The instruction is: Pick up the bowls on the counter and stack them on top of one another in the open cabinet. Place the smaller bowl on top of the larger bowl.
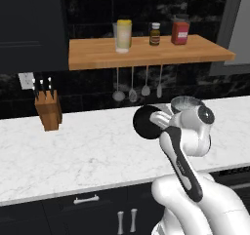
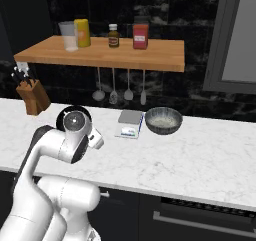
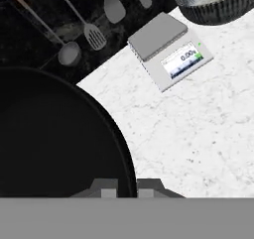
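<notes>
From the left base view: small black bowl [image 1: 145, 122] carried off the marble counter [image 1: 73, 151], to the left of the grey ribbed bowl [image 1: 186, 103]. From the right base view: ribbed bowl resting beside the kitchen scale [image 2: 129, 123]. From the hand view: gripper [image 3: 127, 190] clenched across the black bowl's rim, presumably so it hung steady for transfer.

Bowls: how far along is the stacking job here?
Nothing is stacked yet. The grey bowl sits on the counter beside the kitchen scale. In hand: the gripper is shut on the rim of the black bowl. Left: both bowls into the cabinet, black on grey.
</notes>
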Robot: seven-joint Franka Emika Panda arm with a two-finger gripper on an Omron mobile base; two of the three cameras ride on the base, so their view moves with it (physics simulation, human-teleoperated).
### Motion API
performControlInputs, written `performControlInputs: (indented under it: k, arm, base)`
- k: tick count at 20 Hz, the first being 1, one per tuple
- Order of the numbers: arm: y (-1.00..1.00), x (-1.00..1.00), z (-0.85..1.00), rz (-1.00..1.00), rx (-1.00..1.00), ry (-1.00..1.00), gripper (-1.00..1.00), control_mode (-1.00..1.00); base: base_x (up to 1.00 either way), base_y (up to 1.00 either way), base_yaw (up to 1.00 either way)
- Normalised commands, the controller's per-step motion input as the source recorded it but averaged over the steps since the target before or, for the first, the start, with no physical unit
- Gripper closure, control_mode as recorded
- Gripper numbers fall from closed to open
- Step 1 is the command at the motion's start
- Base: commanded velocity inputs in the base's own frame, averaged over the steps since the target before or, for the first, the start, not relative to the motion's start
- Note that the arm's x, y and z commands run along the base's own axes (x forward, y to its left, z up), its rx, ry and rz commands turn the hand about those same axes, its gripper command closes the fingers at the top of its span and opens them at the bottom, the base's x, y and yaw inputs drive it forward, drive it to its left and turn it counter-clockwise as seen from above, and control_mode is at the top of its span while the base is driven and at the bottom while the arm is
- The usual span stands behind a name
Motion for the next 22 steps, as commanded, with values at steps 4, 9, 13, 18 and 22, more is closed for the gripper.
performControlInputs:
  k: [4, 9, 13, 18, 22]
  arm:
    - [-1.0, -0.59, 1.0, -0.23, 0.19, 0.0, 1.0, -1.0]
    - [-1.0, 0.0, 0.84, -0.29, 0.1, 0.12, 1.0, -1.0]
    - [-1.0, 0.29, 0.58, -0.29, 0.14, 0.4, 1.0, -1.0]
    - [-0.99, 0.18, 0.08, -0.14, 0.06, 0.26, 1.0, -1.0]
    - [-0.44, 0.04, -0.29, -0.06, 0.02, 0.06, 1.0, -1.0]
  base:
    - [0.0, 0.0, 0.0]
    - [0.0, 0.0, 0.0]
    - [0.0, 0.0, 0.0]
    - [0.0, 0.0, 0.0]
    - [0.0, 0.0, 0.0]
